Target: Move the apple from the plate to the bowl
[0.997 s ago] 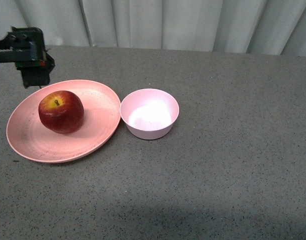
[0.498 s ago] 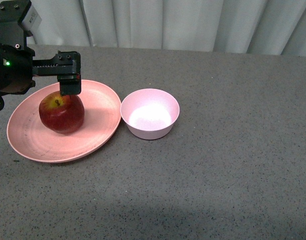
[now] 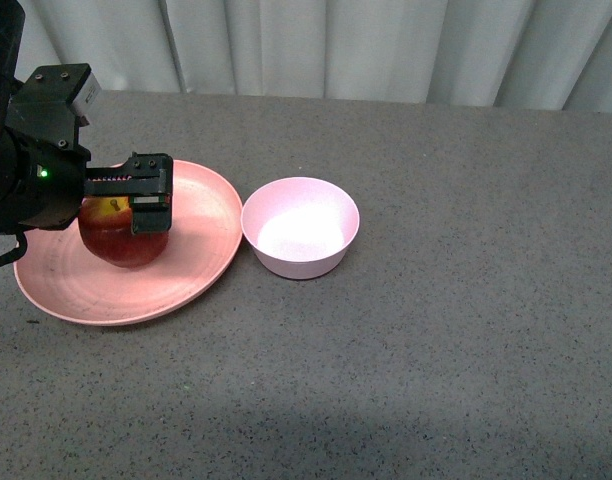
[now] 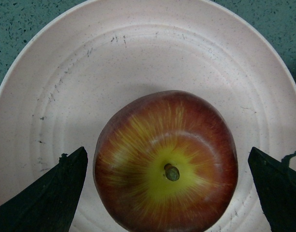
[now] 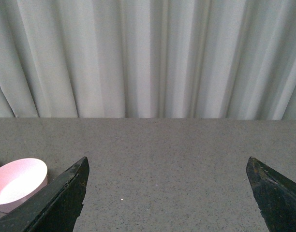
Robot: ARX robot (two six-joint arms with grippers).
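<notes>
The dark red apple (image 3: pixel 126 246) with a yellow patch round its stem sits on the wide salmon-pink plate (image 3: pixel 201 235) at the left of the table. My left gripper (image 3: pixel 126 205) is open right over the apple, one finger on each side of it. In the left wrist view the apple (image 4: pixel 165 164) lies between the two dark fingertips (image 4: pixel 66 183) on the plate (image 4: pixel 138 53), with gaps on both sides. The small pale pink bowl (image 3: pixel 299 225) stands empty just right of the plate. My right gripper (image 5: pixel 167 159) is open and empty above bare table; the bowl (image 5: pixel 17 181) shows at that view's edge.
The grey speckled table (image 3: pixel 466 330) stretches to the right and front of the bowl. A pale curtain (image 3: pixel 336 45) hangs behind the table's far edge. My right arm does not show in the front view.
My left arm has come in from the far left and down over the plate. Its open fingers now straddle the apple. The apple, plate and bowl have not moved.
</notes>
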